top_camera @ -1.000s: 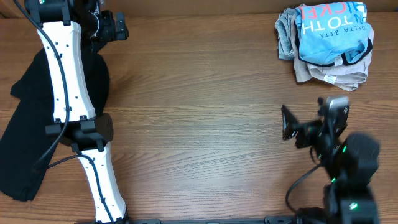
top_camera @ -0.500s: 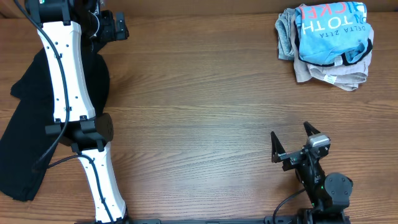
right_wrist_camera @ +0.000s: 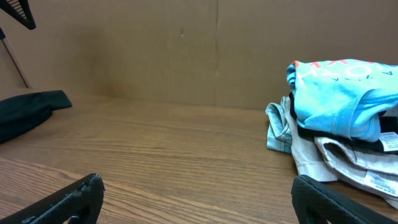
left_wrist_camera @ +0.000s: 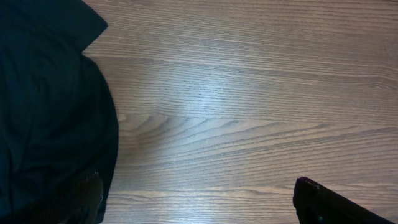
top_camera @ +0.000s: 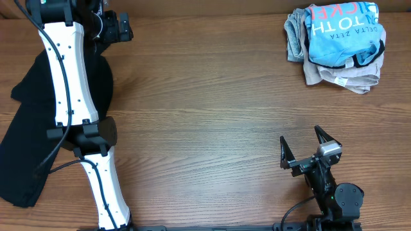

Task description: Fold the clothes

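1. My right gripper [top_camera: 300, 142] stands wide open and holds nothing, well above the wooden table [top_camera: 212, 109].
2. My left gripper [left_wrist_camera: 196, 204] is also wide open and empty, with its fingers high above the table.
3. The light blue T-shirt [top_camera: 343, 32] lies on top of a pile in the far right corner.

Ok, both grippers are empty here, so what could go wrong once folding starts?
1. The blue T-shirt lies bunched on a pile of other garments; the open right gripper may well drag several up together.
2. The left arm stretches right over the black garment, so cloth lifted by the open left gripper might catch on it.
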You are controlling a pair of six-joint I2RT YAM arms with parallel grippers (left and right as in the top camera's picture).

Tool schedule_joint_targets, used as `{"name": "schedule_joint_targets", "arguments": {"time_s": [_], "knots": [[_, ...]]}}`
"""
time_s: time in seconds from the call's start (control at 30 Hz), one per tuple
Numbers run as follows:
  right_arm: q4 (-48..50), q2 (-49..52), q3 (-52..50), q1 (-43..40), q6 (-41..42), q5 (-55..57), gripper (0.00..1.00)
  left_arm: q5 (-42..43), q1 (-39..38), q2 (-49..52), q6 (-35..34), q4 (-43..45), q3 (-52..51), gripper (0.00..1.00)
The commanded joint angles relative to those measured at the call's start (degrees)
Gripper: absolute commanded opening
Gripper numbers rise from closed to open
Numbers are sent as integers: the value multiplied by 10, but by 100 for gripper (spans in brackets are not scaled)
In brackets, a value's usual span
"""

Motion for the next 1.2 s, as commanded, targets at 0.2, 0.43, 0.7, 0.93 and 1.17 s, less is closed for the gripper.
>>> {"name": "schedule_joint_targets", "arguments": {"time_s": [0.2,0.43,0.7,0.93,1.17], "knots": [[4,-7,-6,10,2,0,100,-3,3,3,11,1,-3,100],[4,-7,-6,10,2,0,100,-3,3,3,11,1,-3,100],[4,-7,-6,10,2,0,100,-3,3,3,11,1,-3,100],[4,-7,-6,10,2,0,100,-5,0,3,11,1,-3,100],[4,-7,-6,10,2,0,100,-5,-14,-48,11,3,-45,100]]}}
